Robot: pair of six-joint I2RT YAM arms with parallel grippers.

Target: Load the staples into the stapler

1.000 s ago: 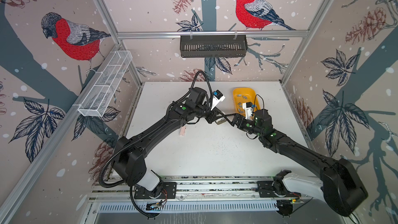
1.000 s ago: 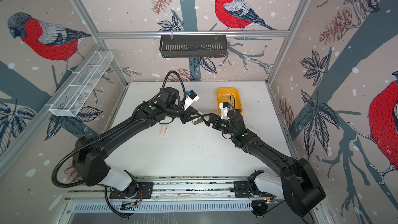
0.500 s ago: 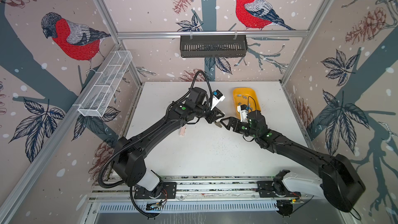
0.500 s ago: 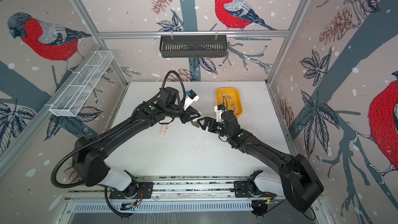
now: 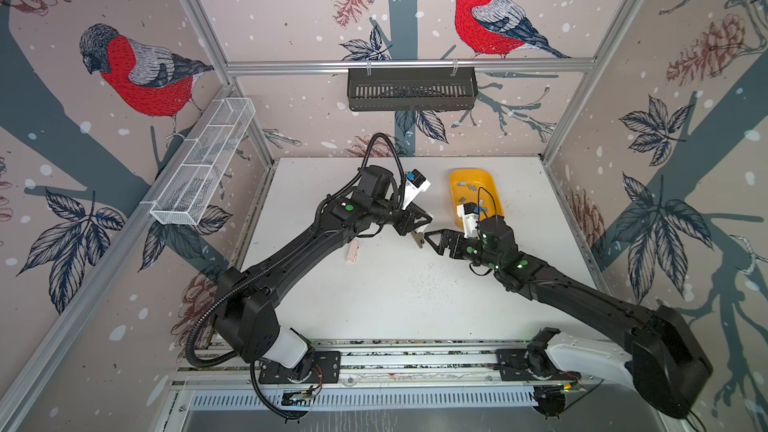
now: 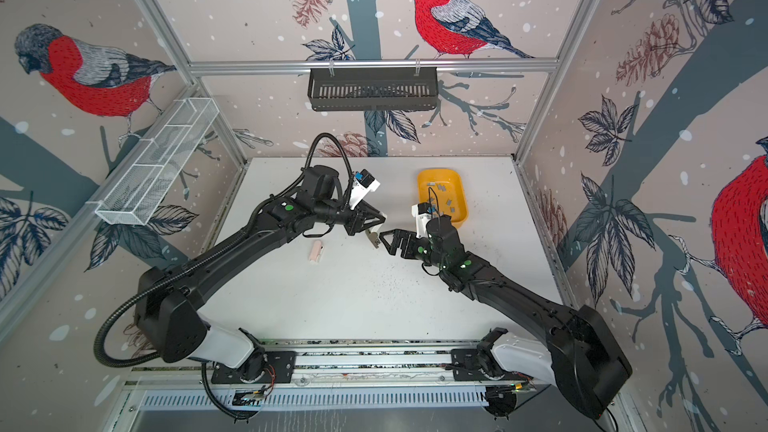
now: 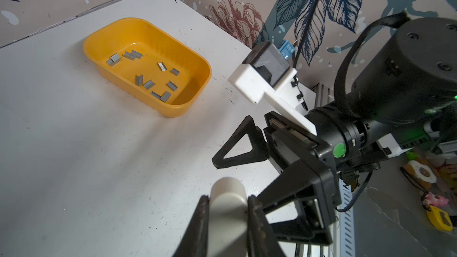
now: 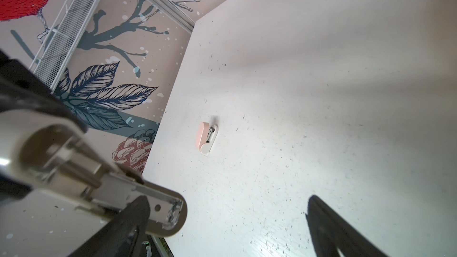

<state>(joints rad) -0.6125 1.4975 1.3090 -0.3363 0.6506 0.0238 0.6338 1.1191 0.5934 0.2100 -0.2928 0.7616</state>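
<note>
Staples point(image 7: 149, 84): all the grey strips lie loose in the yellow tray point(image 7: 173, 113), upper left of the left wrist view. In both top views that tray sits at the upper right of the desk point(image 5: 395, 309).

Stapler point(image 8: 158, 208) is up off the desk at the centre of both top views. My left tool point(image 7: 228, 201) is narrowed down onto its cream body and pinches it. The metal channel sticks out toward my right tool point(image 5: 432, 243). It looks empty, but the view is blurred.

Right tool is spread as wide as it goes and holds nothing, with its tips just beside the stapler's nose. A small pink and white piece point(image 8: 206, 137) lies on the desk, mid-left in the top views. Stapler part or second stapler, can't tell.

Judgement: loading not started, and the right tool is about to take the stapler over from the left one first.

Risks:
- **Bumping the stapler:** wide fingers this near the nose could knock it and twist it in the left grip, since the body looks rounded and smooth.
- **Bad pick:** the strips are tiny and flat on the tray floor, so a pinch may skid them, grab two, or tip the light tray.
- **Crooked strip:** one carried at an angle would likely jam at the channel mouth or drop onto the desk.
</note>
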